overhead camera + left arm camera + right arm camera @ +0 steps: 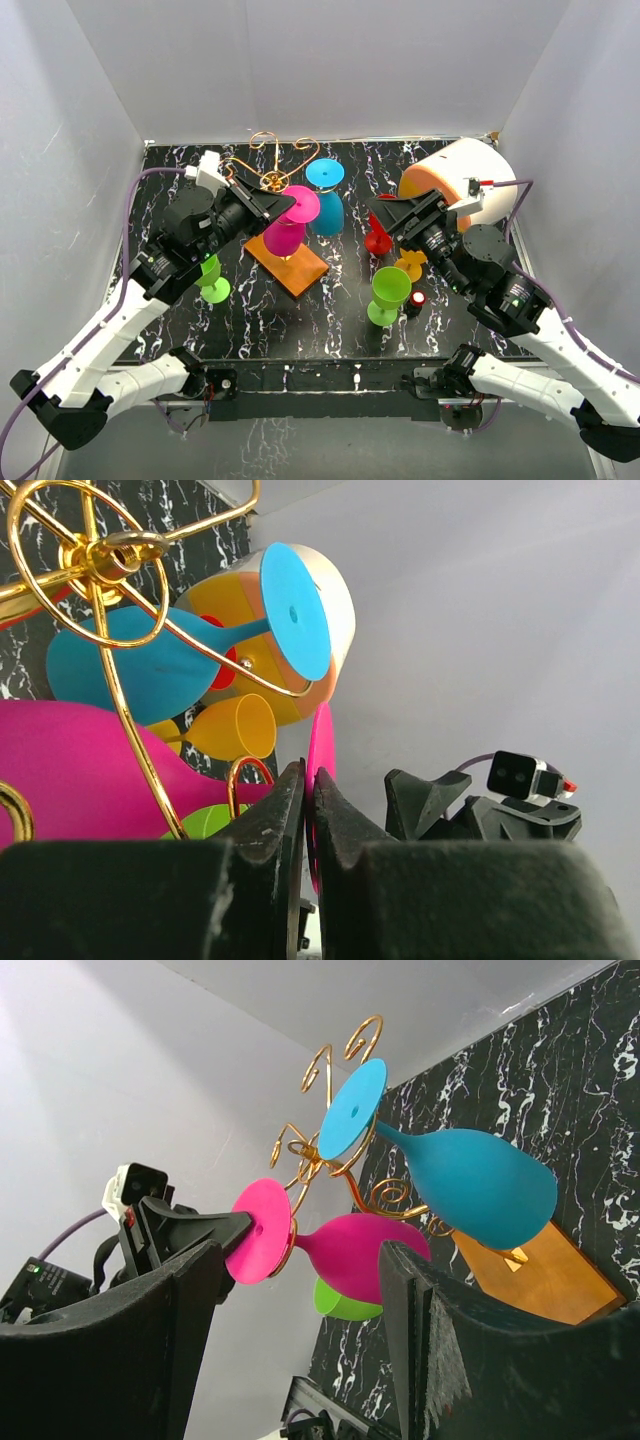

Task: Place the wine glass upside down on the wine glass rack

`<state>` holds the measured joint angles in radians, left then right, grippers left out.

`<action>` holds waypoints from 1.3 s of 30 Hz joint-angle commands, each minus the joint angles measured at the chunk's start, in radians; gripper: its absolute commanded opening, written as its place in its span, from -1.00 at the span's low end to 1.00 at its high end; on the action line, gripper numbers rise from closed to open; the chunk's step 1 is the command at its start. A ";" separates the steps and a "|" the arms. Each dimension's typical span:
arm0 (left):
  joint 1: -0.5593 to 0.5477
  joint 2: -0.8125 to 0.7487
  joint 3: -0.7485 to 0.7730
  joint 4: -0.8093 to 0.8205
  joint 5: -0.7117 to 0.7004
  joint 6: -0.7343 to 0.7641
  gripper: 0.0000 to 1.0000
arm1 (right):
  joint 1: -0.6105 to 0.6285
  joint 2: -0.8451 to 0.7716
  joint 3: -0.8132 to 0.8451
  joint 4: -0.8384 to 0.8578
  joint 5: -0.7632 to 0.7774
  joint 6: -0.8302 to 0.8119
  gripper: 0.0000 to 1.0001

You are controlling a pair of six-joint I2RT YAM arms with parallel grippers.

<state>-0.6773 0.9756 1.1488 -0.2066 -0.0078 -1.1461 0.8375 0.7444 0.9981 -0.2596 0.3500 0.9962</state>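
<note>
**Pink glass at the rack, foot pinched by the left claw**

Surroundings. The rack (305, 275) stands mid-table. A blue glass (327, 213) hangs on it, foot up, just right of the pink glass (283, 240). To the right of the rack, on the table, are a red glass (378, 241), a yellow glass (410, 266), a green glass (388, 293) and a small red-and-black item (416, 298). A large white-and-orange drum (455, 180) lies at the back right. A second green glass (212, 281) stands under the left arm.

Task object. The pink glass is foot up, bowl down over the rack's base. Its stem sits at a gold scroll.

Views compared. The left wrist view shows the left gripper (308, 780) with its jaws almost together, the thin edge of the pink foot clamped between them. The top view hides this contact behind the gripper body. The right wrist view shows the pink foot face-on with a gold loop just behind it. It also shows the right gripper (300, 1250) with fingers spread wide, holding nothing.

Pose. The left arm reaches forward and inward to the rack. The right arm points leftward at the rack, its gripper near the red glass and apart from the pink glass.
</note>
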 commanded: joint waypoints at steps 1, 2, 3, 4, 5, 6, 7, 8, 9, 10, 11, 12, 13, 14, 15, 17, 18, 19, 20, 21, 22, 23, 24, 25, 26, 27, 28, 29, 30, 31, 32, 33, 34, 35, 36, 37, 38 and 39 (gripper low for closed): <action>-0.001 0.001 0.045 -0.015 -0.022 0.052 -0.89 | 0.000 0.001 -0.005 0.039 0.023 -0.005 0.23; -0.001 0.005 0.047 -0.019 -0.026 0.057 -0.89 | 0.000 0.001 -0.004 0.039 0.023 -0.005 0.23; -0.001 0.007 0.049 -0.024 -0.031 0.059 -0.88 | 0.000 0.002 -0.005 0.040 0.023 -0.006 0.23; -0.001 0.010 0.050 -0.029 -0.037 0.069 -0.84 | 0.000 0.002 -0.005 0.040 0.023 -0.008 0.23; -0.001 0.011 0.052 -0.035 -0.043 0.073 -0.76 | 0.000 0.002 -0.005 0.040 0.024 -0.008 0.23; -0.001 0.012 0.054 -0.045 -0.050 0.079 -0.63 | 0.000 0.002 -0.007 0.040 0.026 -0.008 0.23; -0.001 0.011 0.057 -0.053 -0.059 0.086 -0.51 | 0.000 0.002 -0.006 0.039 0.027 -0.008 0.23; -0.001 0.009 0.060 -0.059 -0.068 0.094 -0.43 | 0.000 0.001 -0.007 0.038 0.027 -0.009 0.23; -0.001 0.008 0.066 -0.072 -0.079 0.101 -0.39 | 0.000 0.001 -0.008 0.039 0.027 -0.010 0.23; -0.001 0.007 0.072 -0.084 -0.093 0.110 -0.35 | 0.000 0.001 -0.009 0.039 0.029 -0.010 0.23; 0.000 0.005 0.078 -0.093 -0.106 0.120 -0.32 | 0.000 0.001 -0.009 0.038 0.029 -0.011 0.23; -0.001 0.006 0.083 -0.099 -0.114 0.133 -0.30 | 0.000 0.000 -0.012 0.039 0.030 -0.010 0.23; -0.001 0.007 0.090 -0.103 -0.116 0.143 -0.28 | 0.000 0.001 -0.012 0.039 0.029 -0.009 0.23; -0.001 0.011 0.097 -0.109 -0.116 0.152 -0.27 | 0.000 0.000 -0.014 0.039 0.029 -0.008 0.23; -0.001 0.013 0.105 -0.117 -0.118 0.159 -0.26 | 0.000 0.000 -0.015 0.039 0.029 -0.008 0.23; 0.000 0.018 0.117 -0.128 -0.119 0.174 -0.24 | 0.000 0.002 -0.016 0.039 0.029 -0.008 0.23; -0.001 0.022 0.123 -0.135 -0.119 0.183 -0.23 | 0.000 0.002 -0.016 0.038 0.029 -0.008 0.23; 0.000 0.026 0.131 -0.143 -0.122 0.195 -0.22 | 0.000 0.003 -0.016 0.039 0.029 -0.008 0.23; -0.001 0.029 0.143 -0.157 -0.128 0.205 -0.21 | 0.000 0.002 -0.017 0.040 0.029 -0.008 0.23; -0.001 0.033 0.152 -0.169 -0.132 0.214 -0.20 | 0.000 0.003 -0.018 0.039 0.029 -0.008 0.23; -0.001 0.035 0.159 -0.178 -0.137 0.224 -0.19 | -0.001 0.002 -0.019 0.039 0.030 -0.008 0.23; -0.001 0.037 0.164 -0.185 -0.141 0.232 -0.19 | 0.000 0.002 -0.020 0.039 0.031 -0.008 0.23; -0.001 0.039 0.168 -0.191 -0.144 0.242 -0.18 | 0.000 0.002 -0.020 0.038 0.032 -0.009 0.23; -0.001 0.038 0.172 -0.198 -0.149 0.255 -0.18 | 0.000 0.002 -0.022 0.036 0.034 -0.011 0.23; -0.001 0.040 0.177 -0.208 -0.154 0.262 -0.18 | 0.000 0.002 -0.022 0.035 0.036 -0.012 0.23; -0.001 0.043 0.182 -0.221 -0.161 0.269 -0.17 | 0.000 0.003 -0.024 0.032 0.039 -0.015 0.23; -0.001 0.046 0.187 -0.237 -0.172 0.275 -0.17 | 0.000 0.006 -0.022 0.026 0.043 -0.018 0.22; -0.001 0.048 0.192 -0.258 -0.189 0.276 -0.17 | 0.000 0.011 -0.018 0.012 0.047 -0.022 0.21; -0.001 0.046 0.196 -0.282 -0.214 0.275 -0.17 | 0.000 0.021 -0.009 -0.009 0.052 -0.026 0.20; 0.000 0.044 0.196 -0.298 -0.240 0.275 -0.17 | 0.000 0.034 0.003 -0.038 0.057 -0.036 0.18; -0.001 0.036 0.195 -0.312 -0.266 0.276 -0.16 | 0.000 0.047 0.014 -0.068 0.064 -0.049 0.17; -0.001 0.026 0.194 -0.321 -0.282 0.283 -0.16 | 0.000 0.060 0.025 -0.100 0.078 -0.060 0.16; 0.000 0.018 0.196 -0.325 -0.291 0.294 -0.14 | -0.001 0.073 0.036 -0.136 0.093 -0.073 0.15; -0.001 0.009 0.201 -0.330 -0.296 0.304 -0.11 | 0.000 0.085 0.049 -0.168 0.112 -0.091 0.13; -0.001 0.004 0.219 -0.335 -0.292 0.317 -0.06 | 0.000 0.098 0.065 -0.200 0.128 -0.125 0.11; -0.001 -0.001 0.246 -0.336 -0.274 0.344 0.02 | 0.000 0.117 0.095 -0.244 0.148 -0.154 0.08; -0.001 -0.006 0.278 -0.337 -0.250 0.389 0.11 | 0.000 0.141 0.133 -0.291 0.168 -0.196 0.06; -0.001 -0.009 0.312 -0.343 -0.228 0.427 0.17 | 0.000 0.164 0.173 -0.344 0.186 -0.229 0.05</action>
<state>-0.6769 1.0157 1.3346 -0.5270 -0.2474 -0.8520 0.8375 0.8539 1.0214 -0.4274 0.4324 0.9127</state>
